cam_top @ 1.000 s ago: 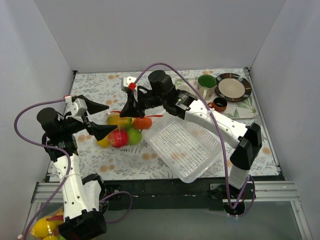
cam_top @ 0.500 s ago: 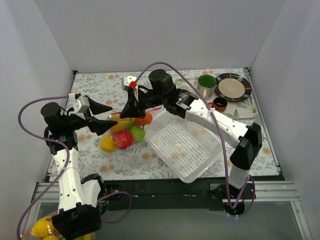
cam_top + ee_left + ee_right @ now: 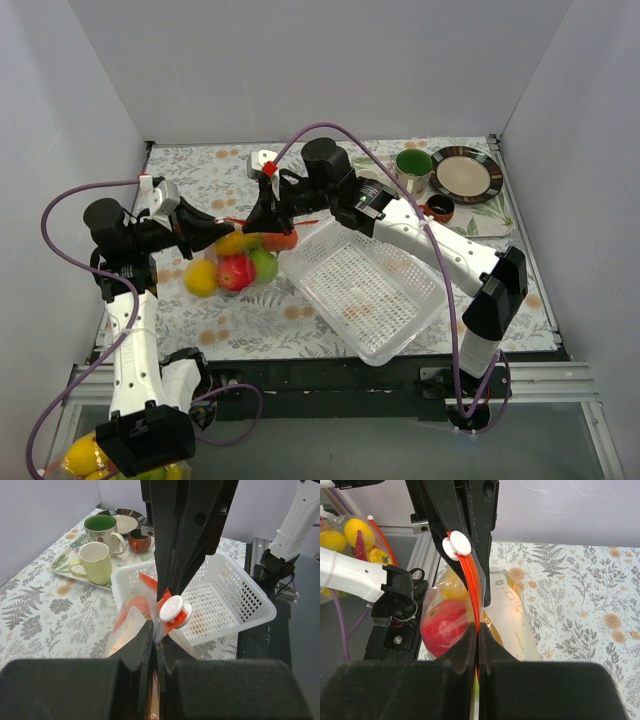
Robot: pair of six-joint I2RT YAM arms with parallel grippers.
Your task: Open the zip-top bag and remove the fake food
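Bag position: the zip-top bag (image 3: pixel 222 268) sits left of centre on the floral table cover, just beside the white perforated basket (image 3: pixel 372 292), with its mouth held up between my two arms. I cannot tell whether its bottom rests on the cover.
Left jaws: the left gripper (image 3: pixel 154 630) is pressed together on the clear lip of the bag, right under the white slider (image 3: pixel 172 610).
Right jaws: the right gripper (image 3: pixel 476 630) is pinched tight on the red zip strip (image 3: pixel 470 585).
Handling: I judge the film thin, crinkly and slippery. The bag is light in itself but bottom-heavy with the fake food (image 3: pixel 235 270), so it will sag and swing.
Where to hold: I would grip the stiffer zip strip or the lip just beside it, not the loose film, which would slide out of the pads.
Contents: a red apple-like piece, a yellow round piece, a green one and some orange. They look hard, glossy and apt to roll once out.
Hidden: my own fingers block both wrist views, so I cannot see how far the zip is parted. The pieces at the back of the bag are hard to count.
Cut off: a second fruit bag (image 3: pixel 88 455) shows only partly at the lower left corner.
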